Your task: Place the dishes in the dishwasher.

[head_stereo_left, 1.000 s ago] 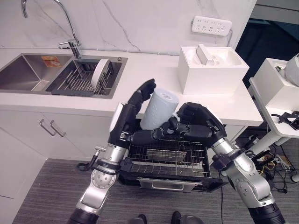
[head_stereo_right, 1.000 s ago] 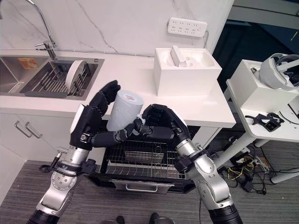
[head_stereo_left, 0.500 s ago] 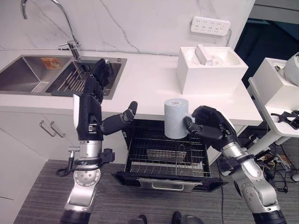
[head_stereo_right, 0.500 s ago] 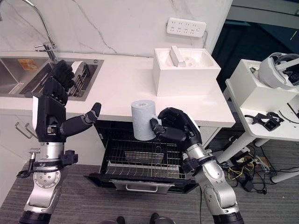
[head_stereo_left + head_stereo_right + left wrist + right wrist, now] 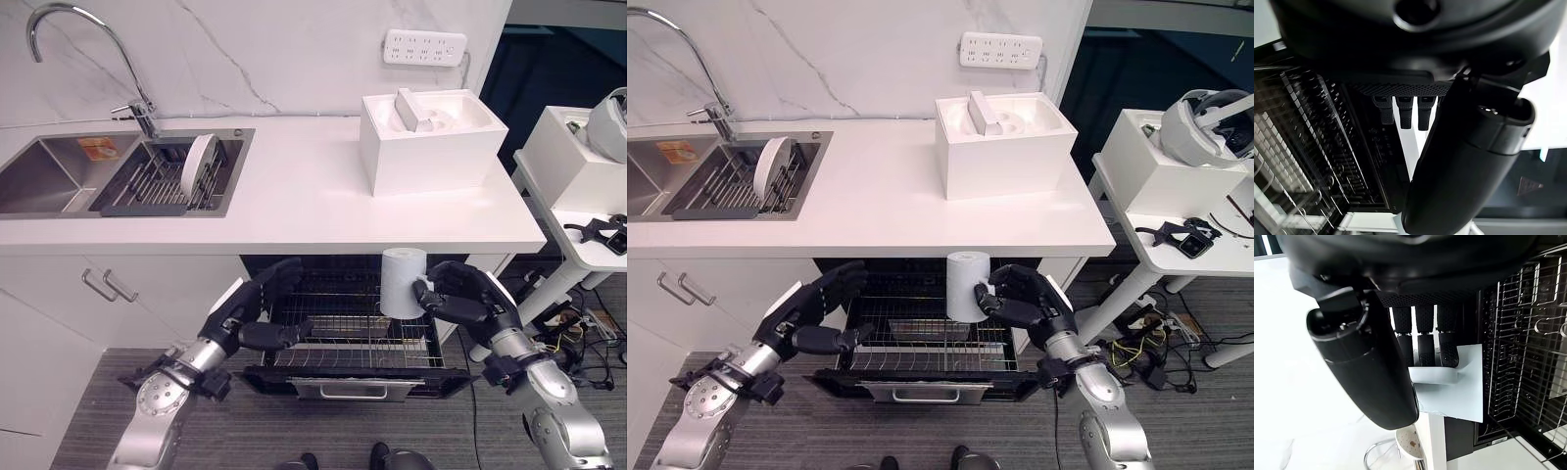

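Right hand [image 5: 468,297] grips a white mug [image 5: 403,283] by its handle, fingers curled round it, mug upside down and held in the air just above the right side of the pulled-out dishwasher rack [image 5: 355,333]. In the right wrist view the fingers [image 5: 1425,335] wrap over the mug's handle [image 5: 1433,376], rack wires beyond. Left hand [image 5: 251,315] hovers over the left edge of the rack, fingers loosely extended, thumb out, holding nothing; left wrist view shows straight fingers [image 5: 1404,111] above the rack tines. Dishwasher door [image 5: 343,386] is folded down with a metal handle at its front. Small metal tray [image 5: 338,329] sits in the rack middle. Up on the white countertop [image 5: 294,201], a sink [image 5: 49,176] with a curved faucet [image 5: 73,44]; a dark drying rack [image 5: 157,181] in it holds one white plate [image 5: 198,164] standing on edge. White box [image 5: 431,142] sits at the counter's right, power strip [image 5: 424,46] on the wall behind it.
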Motion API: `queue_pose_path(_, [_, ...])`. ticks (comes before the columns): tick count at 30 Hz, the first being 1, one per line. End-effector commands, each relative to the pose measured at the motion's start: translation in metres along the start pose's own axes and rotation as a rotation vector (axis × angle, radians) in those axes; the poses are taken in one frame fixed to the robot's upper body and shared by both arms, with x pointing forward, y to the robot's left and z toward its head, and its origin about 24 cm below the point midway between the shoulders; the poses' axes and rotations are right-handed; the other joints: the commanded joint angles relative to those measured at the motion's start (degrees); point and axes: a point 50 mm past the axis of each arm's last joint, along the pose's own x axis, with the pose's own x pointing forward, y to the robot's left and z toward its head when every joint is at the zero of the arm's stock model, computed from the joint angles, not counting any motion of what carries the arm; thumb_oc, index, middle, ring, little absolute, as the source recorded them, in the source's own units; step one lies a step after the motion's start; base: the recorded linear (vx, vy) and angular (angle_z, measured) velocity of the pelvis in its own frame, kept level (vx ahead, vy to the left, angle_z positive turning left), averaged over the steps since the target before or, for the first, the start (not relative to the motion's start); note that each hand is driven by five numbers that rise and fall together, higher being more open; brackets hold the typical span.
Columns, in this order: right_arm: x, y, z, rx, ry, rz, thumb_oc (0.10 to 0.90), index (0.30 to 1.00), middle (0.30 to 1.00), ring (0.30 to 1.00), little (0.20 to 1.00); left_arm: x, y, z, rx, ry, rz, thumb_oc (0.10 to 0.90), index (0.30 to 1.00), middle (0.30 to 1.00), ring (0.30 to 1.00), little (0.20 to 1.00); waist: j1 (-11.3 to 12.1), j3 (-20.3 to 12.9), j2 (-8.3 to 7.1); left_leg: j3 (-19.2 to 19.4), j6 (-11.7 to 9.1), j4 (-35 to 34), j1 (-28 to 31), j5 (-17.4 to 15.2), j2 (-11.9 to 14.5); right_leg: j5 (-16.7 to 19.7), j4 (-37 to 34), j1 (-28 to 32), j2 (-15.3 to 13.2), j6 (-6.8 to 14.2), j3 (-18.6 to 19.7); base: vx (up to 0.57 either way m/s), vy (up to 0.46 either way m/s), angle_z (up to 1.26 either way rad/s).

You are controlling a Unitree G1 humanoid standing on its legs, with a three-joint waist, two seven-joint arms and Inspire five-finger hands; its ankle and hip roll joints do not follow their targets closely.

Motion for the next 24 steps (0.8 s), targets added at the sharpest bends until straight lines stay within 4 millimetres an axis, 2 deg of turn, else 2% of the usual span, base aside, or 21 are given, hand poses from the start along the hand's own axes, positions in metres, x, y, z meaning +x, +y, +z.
queue_pose_path(1, [0.015, -0.003, 0.043, -0.113, -0.197, 0.015, 0.400, 0.300, 0.300, 0.300, 0.300, 0.012, 0.002, 0.070, -0.028, -0.435, -0.023, 0.800, 0.900, 0.900, 0.900, 0.900, -0.06, -1.33, -0.68, 3.73, -0.53, 2.89, 2.72, -8.56, 3.59, -7.10, -1.65, 4.17, -2.63, 5.47, 1.87, -0.01, -0.007, 0.07])
queue_pose_path(6, [0.015, -0.013, 0.027, -0.124, -0.107, -0.043, 0.400, 0.300, 0.300, 0.300, 0.300, 0.006, 0.006, 0.094, -0.030, -0.601, 0.012, 0.800, 0.900, 0.900, 0.900, 0.900, 0.29, -1.45, -1.11, 3.13, -0.87, 2.89, 2.23, -8.38, 3.58, -7.25, -1.65, 4.01, -2.77, 5.43, 1.67, -0.01, -0.006, 0.03])
queue_pose_path(14, [0.021, -0.021, -0.002, -0.106, 0.017, -0.109, 0.400, 0.300, 0.300, 0.300, 0.300, 0.006, 0.004, 0.107, -0.146, -0.722, 0.012, 0.800, 0.900, 0.900, 0.900, 0.900, 1.18, -1.90, -1.42, 1.62, -1.11, 2.89, 2.02, -8.35, 3.27, -7.67, -1.65, 4.37, -2.49, 5.10, 1.61, 0.00, -0.003, 0.01])
queue_pose_path(21, [0.027, -0.030, -0.015, -0.113, 0.094, -0.179, 0.400, 0.300, 0.300, 0.300, 0.300, 0.012, 0.002, 0.102, -0.105, -0.656, 0.042, 0.800, 0.900, 0.900, 0.900, 0.900, 2.13, -2.28, -1.46, 0.91, -1.15, 2.89, 2.13, -8.43, 3.16, -8.02, -1.65, 4.91, -2.45, 4.90, 1.05, 0.01, -0.022, 0.08])
queue_pose_path(24, [0.029, -0.041, -0.021, -0.110, 0.139, -0.216, 0.400, 0.300, 0.300, 0.300, 0.300, 0.018, 0.004, 0.087, 0.063, -0.482, 0.081, 0.800, 0.900, 0.900, 0.900, 0.900, 2.91, -2.30, -1.18, 1.11, -1.33, 2.89, 2.17, -8.31, 3.36, -8.06, -1.65, 5.26, -2.68, 4.91, 0.18, 0.01, -0.011, 0.03])
